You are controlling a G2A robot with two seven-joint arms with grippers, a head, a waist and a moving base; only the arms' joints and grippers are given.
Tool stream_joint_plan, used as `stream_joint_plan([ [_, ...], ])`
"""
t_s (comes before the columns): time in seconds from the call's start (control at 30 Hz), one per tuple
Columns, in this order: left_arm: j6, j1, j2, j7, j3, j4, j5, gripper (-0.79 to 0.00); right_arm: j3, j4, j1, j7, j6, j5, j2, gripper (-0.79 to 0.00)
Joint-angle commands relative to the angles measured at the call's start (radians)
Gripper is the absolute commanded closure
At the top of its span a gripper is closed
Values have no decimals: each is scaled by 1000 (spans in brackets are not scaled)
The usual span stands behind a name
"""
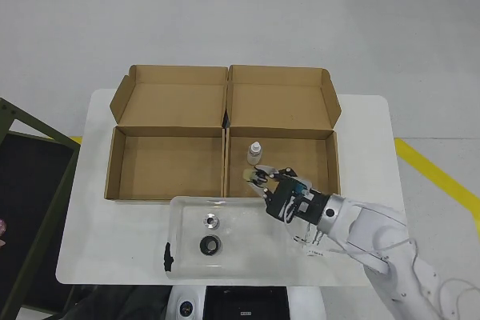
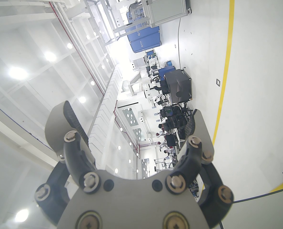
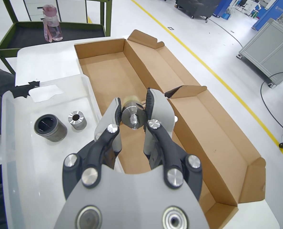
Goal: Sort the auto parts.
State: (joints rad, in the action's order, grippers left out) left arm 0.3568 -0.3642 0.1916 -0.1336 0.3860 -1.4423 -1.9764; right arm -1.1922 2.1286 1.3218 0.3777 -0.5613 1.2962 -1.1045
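My right gripper (image 3: 134,102) is shut on a silver cylindrical part with a threaded stud (image 3: 132,116). In the top view this gripper (image 1: 262,178) holds the part (image 1: 249,174) over the near edge of the right cardboard box (image 1: 324,164), beside the clear plastic tray (image 1: 176,205). A small pale part (image 1: 256,150) stands upright inside that box. In the tray lie a black ring bearing (image 1: 211,245) (image 3: 50,129) and a small silver cylinder (image 1: 212,221) (image 3: 77,120). The left cardboard box (image 1: 168,168) holds nothing. My left gripper (image 2: 132,113) is open, aimed at the hall and its ceiling.
Both boxes have their lids folded back toward the far table edge. A green cart (image 1: 16,176) stands left of the table with a pink bottle (image 3: 51,23) on its shelf. A black scrap (image 1: 168,258) clings to the tray's left corner.
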Motion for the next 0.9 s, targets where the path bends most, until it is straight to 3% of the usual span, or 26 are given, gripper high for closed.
stream_joint_plan([
  [0.0,0,0,0,0,0,0,0,-785,2,-32,-25,28,-2,-15,-1,0],
  [0.4,0,0,0,0,0,0,0,-785,17,-191,-157,266,-10,-89,-6,0],
  [0.87,0,0,0,0,0,0,0,-785,111,-379,-301,392,2,-112,-24,0],
])
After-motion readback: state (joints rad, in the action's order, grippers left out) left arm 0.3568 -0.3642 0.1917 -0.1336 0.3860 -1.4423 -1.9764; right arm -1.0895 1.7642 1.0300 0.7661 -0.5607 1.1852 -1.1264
